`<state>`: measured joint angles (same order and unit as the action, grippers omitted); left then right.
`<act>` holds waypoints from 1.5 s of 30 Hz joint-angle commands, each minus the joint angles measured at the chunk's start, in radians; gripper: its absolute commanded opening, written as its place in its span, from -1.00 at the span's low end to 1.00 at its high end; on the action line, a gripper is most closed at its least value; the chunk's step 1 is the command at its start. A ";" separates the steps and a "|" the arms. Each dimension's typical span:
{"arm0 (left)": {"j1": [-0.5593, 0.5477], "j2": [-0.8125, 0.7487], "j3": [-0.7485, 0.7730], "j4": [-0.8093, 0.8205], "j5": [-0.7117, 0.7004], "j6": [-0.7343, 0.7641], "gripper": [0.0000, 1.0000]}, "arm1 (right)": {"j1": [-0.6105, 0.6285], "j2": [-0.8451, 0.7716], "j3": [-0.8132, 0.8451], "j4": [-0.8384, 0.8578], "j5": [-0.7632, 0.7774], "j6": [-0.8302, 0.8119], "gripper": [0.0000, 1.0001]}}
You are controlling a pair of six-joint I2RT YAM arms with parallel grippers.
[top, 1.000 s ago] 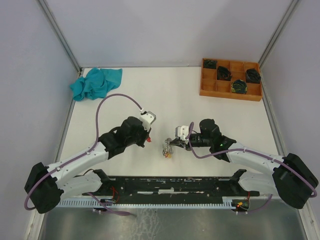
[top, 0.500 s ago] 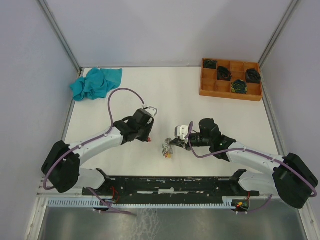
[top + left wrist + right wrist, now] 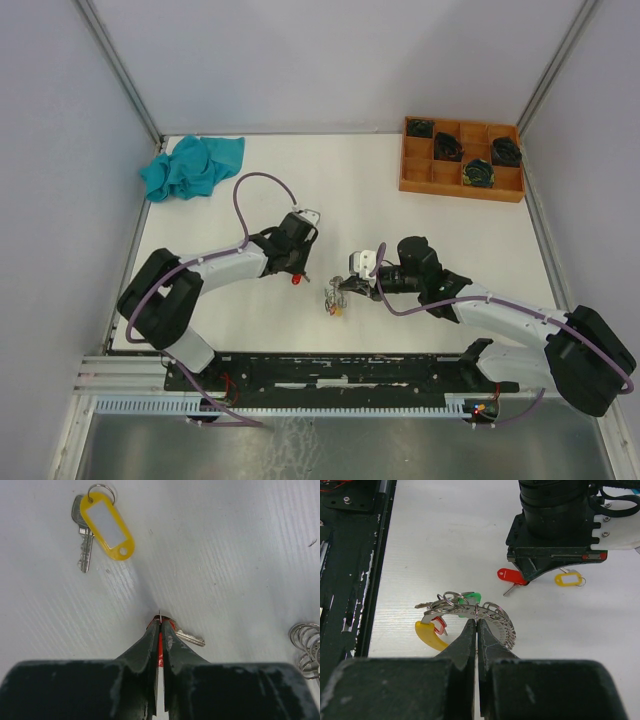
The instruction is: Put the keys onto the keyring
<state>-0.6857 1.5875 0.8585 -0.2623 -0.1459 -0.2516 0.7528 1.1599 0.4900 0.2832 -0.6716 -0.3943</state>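
1. Looking down, finds the left gripper [image 3: 298,268] low over the red-tagged key [image 3: 297,279], near the keyring [image 3: 334,300] held by the right gripper [image 3: 348,288].
2. Shows left jaws shut just over the red tag; yellow-tagged key [image 3: 107,525] loose, well apart.
3. Shows right jaws clamped on the keyring's rim; green tag [image 3: 470,597] apparently threaded, two keys seemingly left.

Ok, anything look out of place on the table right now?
Nothing spilled or broken. Only a yellow-tagged key and a red-tagged key lie loose, apart from the keyring in the right gripper; the left gripper is just over the red-tagged key.
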 commanded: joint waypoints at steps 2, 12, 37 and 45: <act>0.002 -0.007 0.019 0.061 -0.043 -0.025 -0.74 | 0.001 0.012 0.025 -0.036 0.018 0.002 -0.99; 0.002 -0.018 0.031 0.043 -0.061 -0.046 -0.49 | 0.001 0.009 0.025 -0.038 0.015 0.006 -0.99; 0.060 0.025 0.019 0.071 0.053 -0.085 -0.57 | 0.001 0.021 0.030 -0.035 0.005 0.007 -0.99; 0.061 0.029 0.016 0.061 0.060 -0.086 -0.62 | 0.002 0.024 0.030 -0.033 0.002 0.008 -0.99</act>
<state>-0.6292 1.6169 0.8585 -0.2298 -0.0971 -0.3023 0.7528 1.1717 0.5007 0.2798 -0.6739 -0.3939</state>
